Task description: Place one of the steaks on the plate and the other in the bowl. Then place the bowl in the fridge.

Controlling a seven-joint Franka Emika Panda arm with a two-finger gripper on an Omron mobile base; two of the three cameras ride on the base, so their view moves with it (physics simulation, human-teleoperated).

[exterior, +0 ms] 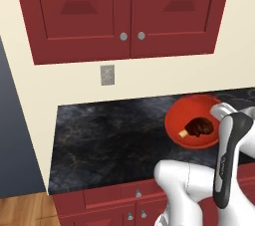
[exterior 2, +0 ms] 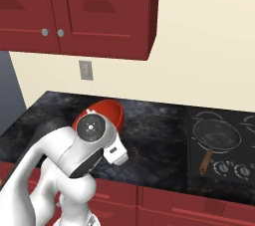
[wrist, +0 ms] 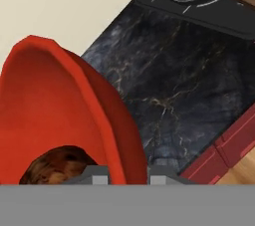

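The dark brown steak [exterior: 198, 128], tan bone end toward the left, is seen lying inside the orange-red bowl [exterior: 182, 115], so the step of putting one steak in the bowl is judged to be done. In the left base view the bowl sits on the black marble counter [exterior: 109, 140], toward its right part and nearer the back wall than the front edge, below the red wall cabinets [exterior: 124, 11] and to the right of the wall outlet [exterior: 107, 74]. In the hand view the gripper [wrist: 124, 176] is placed at the bowl's rim: one finger tip is on the inner side near the steak, the other on the outer side, and the jaws are drawn in narrow on the wall of the bowl, so a pinch on the rim is judged to be in place. In the right base view the bowl appears tipped behind the arm's wrist, which suggests that it may be partly lifted, though this cannot be told for certain. A black frying pan [exterior 2: 215, 138] with a wooden handle rests on the stovetop [exterior 2: 224, 145] to the right. The pale pink steak and the yellow plate cannot be checked from these views, so that part is left open. What remains, by judgement, is carrying the bowl to the fridge and setting it inside.
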